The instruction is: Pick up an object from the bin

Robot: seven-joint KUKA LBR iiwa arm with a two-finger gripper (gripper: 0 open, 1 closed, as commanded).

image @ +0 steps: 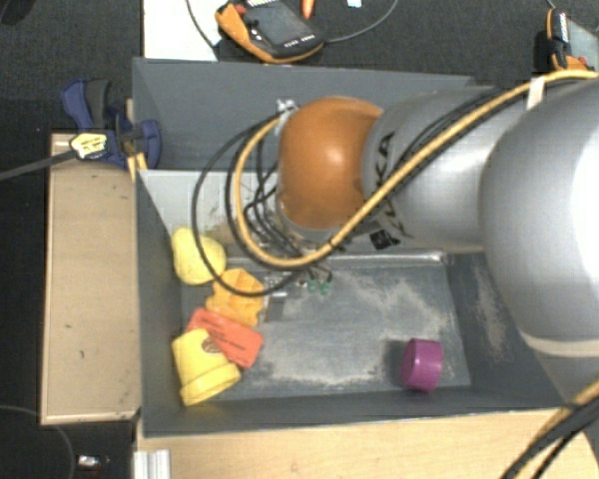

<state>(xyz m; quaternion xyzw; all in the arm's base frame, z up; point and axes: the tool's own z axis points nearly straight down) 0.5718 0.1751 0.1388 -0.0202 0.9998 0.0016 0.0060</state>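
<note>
My gripper (304,282) pokes out just below the arm's wrist, low over the bin floor at centre left. Right beside it, to its left, lies an orange ridged piece (238,295); whether they touch I cannot tell. A yellow rounded piece (198,255) lies above that, against the bin's left wall. Below the orange piece, a red-orange flat piece (230,335) rests partly on a yellow cup-shaped thing (202,367) that lies on its side in the front left corner.
A purple cylinder (420,363) lies alone near the bin's front right. The arm with its orange cover and cables spans the back and right of the bin and hides the floor beneath it.
</note>
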